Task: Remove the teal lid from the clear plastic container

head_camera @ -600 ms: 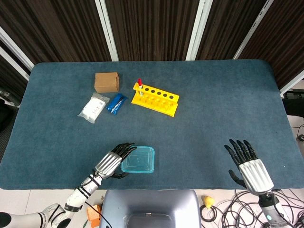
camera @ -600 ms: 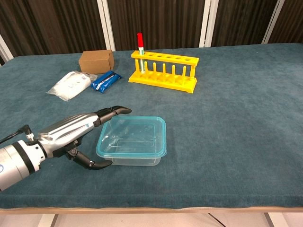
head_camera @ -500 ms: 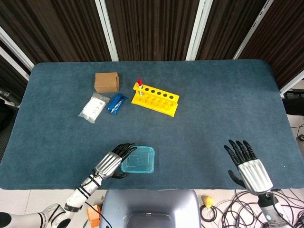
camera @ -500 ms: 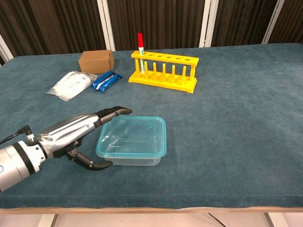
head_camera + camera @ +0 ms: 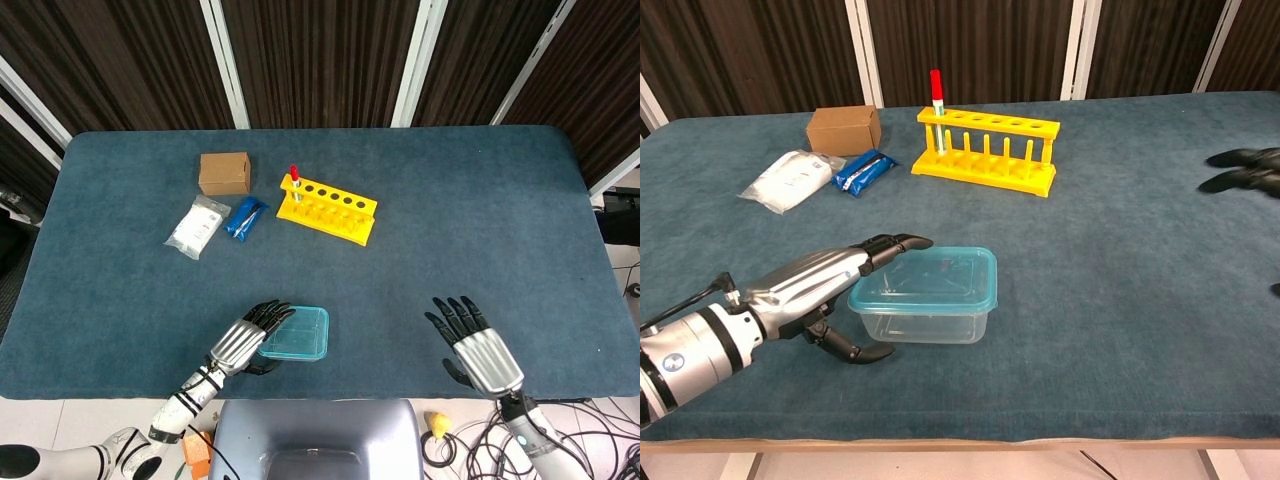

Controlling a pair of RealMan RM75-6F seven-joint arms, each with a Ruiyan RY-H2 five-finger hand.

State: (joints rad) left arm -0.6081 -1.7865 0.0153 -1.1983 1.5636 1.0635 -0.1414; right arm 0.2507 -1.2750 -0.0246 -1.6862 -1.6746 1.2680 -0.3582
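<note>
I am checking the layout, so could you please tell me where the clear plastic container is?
The clear plastic container sits near the table's front edge, left of centre in both views, with the left hand against its left side.

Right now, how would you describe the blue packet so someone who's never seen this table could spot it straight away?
Start at the yellow test tube rack towards the back of the table. Just left of it, in front of the brown cardboard box, two small packets lie side by side. The blue packet is the one nearer the rack; its neighbour, the white packet, is pale.
</note>
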